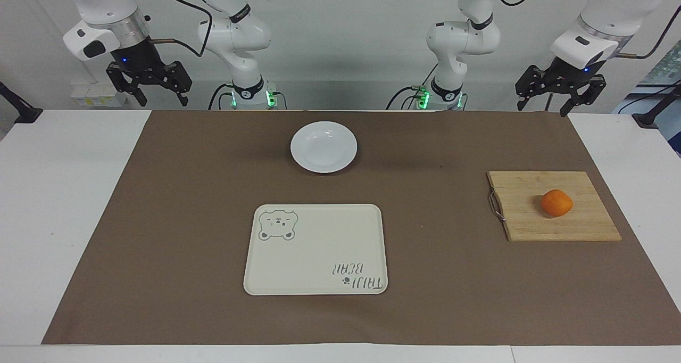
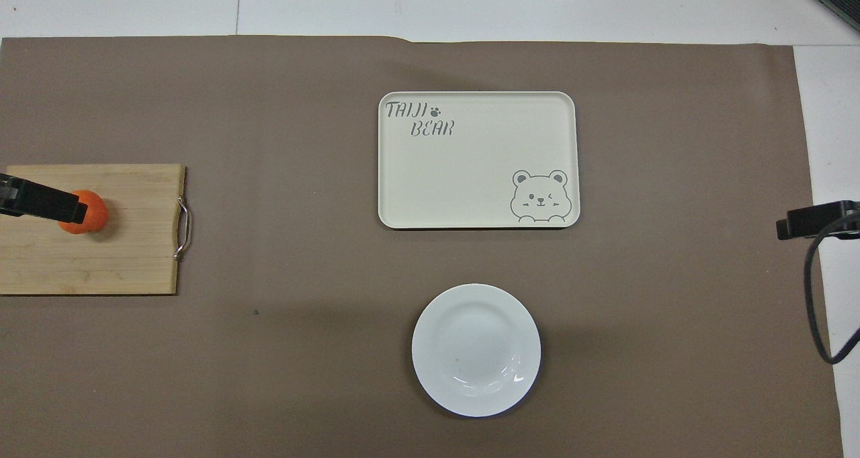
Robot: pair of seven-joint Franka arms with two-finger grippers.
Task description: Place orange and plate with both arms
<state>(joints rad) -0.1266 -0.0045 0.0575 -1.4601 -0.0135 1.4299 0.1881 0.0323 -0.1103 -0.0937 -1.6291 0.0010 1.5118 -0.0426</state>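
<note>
The orange (image 1: 557, 203) sits on a wooden cutting board (image 1: 532, 219) toward the left arm's end of the table. The white plate (image 1: 323, 146) rests on the brown mat near the robots, mid-table. My left gripper (image 1: 542, 107) hangs open and empty, high over the cutting board, well above the orange. In the overhead view its tip (image 2: 40, 203) covers part of the orange (image 2: 95, 213). My right gripper (image 1: 164, 102) hangs open and empty, high at the right arm's end, and its tip shows in the overhead view (image 2: 816, 219). The plate (image 2: 476, 349) is bare.
A cream rectangular tray with a bear print (image 1: 316, 249) lies mid-table, farther from the robots than the plate, and shows in the overhead view (image 2: 477, 159). The cutting board (image 2: 101, 263) has a metal handle on its tray-facing side. Two short arm bases with green lights stand at the robots' edge.
</note>
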